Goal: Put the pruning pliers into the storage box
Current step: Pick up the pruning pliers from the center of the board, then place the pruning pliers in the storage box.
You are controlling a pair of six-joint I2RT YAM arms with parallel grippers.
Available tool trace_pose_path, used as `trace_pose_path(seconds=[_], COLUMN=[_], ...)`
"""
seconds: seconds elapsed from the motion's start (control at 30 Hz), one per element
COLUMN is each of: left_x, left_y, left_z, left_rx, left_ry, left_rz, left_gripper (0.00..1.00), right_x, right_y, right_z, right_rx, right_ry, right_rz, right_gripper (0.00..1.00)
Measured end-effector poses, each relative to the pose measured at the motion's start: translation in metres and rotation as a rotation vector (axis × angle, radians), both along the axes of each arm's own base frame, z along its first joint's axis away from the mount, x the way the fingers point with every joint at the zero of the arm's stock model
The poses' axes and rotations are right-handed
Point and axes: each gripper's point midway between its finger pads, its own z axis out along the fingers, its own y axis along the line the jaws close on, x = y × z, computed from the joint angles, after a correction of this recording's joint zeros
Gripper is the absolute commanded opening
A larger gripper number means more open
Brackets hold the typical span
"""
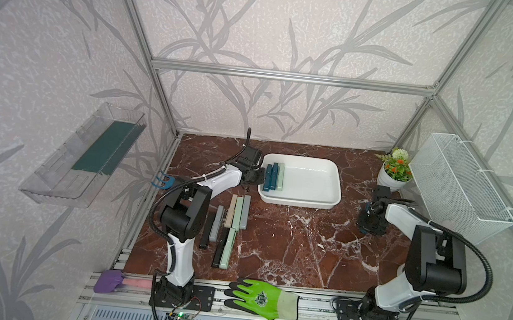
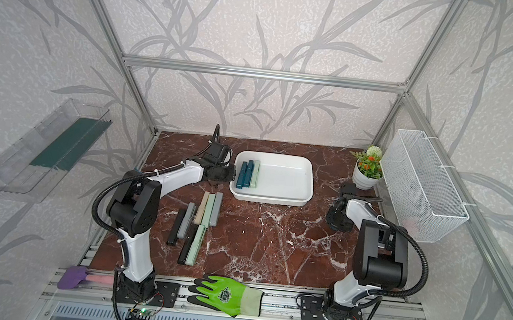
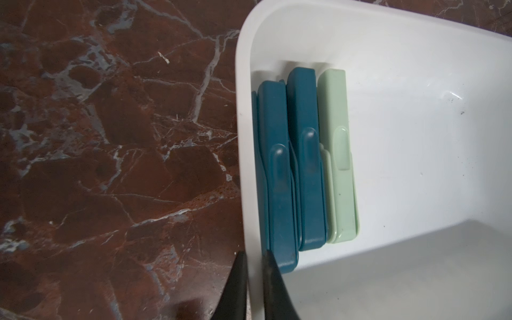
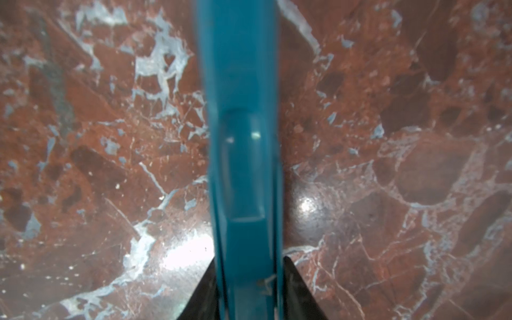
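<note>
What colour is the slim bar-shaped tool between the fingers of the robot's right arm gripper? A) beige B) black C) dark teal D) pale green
C: the right wrist view shows a dark teal pruning pliers running straight out from between the two black fingers of the right gripper.

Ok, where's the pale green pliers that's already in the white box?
In both top views the pale green pliers sit inside the white box at its left end, beside two teal pliers that lie nearer the left wall.
</note>
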Motion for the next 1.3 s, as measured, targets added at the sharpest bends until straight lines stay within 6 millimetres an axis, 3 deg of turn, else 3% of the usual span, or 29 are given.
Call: trace_pose_path(seconds=[0.3, 0.43, 0.57, 0.8, 0.87, 1.03, 1.13, 1.3], left_x=[0.000, 0.000, 0.000, -0.001, -0.002, -0.002, -0.002, -0.002], left_y=[0.000, 0.000, 0.000, -0.003, -0.004, -0.005, -0.005, -0.005], left_z=[0.000, 0.000, 0.000, 0.000, 0.000, 0.000, 0.000, 0.000], left_rx=[0.000, 0.000, 0.000, 0.001, 0.001, 0.002, 0.001, -0.004], left_ry=[0.000, 0.000, 0.000, 0.000, 0.001, 0.001, 0.001, 0.004], left_rz=[0.000, 0.000, 0.000, -0.007, -0.009, -0.011, -0.010, -0.002], left_gripper=[0.12, 0.12, 0.12, 0.12, 0.12, 0.12, 0.12, 0.12], right_x=[0.001, 0.000, 0.009, 0.032, 0.036, 0.050, 0.059, 0.080], right_y=[0.009, 0.018, 0.028, 0.053, 0.070, 0.145, 0.188, 0.235], right_z=[0.001, 0.011, 0.044, 0.118, 0.131, 0.147, 0.140, 0.111], right_rx=[-0.043, -0.054, -0.065, -0.076, -0.066, -0.007, 0.042, 0.097], right_ry=[0.004, 0.002, -0.068, -0.254, -0.292, -0.335, -0.327, -0.281], right_rz=[0.047, 0.081, 0.122, 0.219, 0.268, 0.445, 0.518, 0.542], right_gripper=[0.27, 0.27, 0.25, 0.25, 0.25, 0.25, 0.25, 0.26])
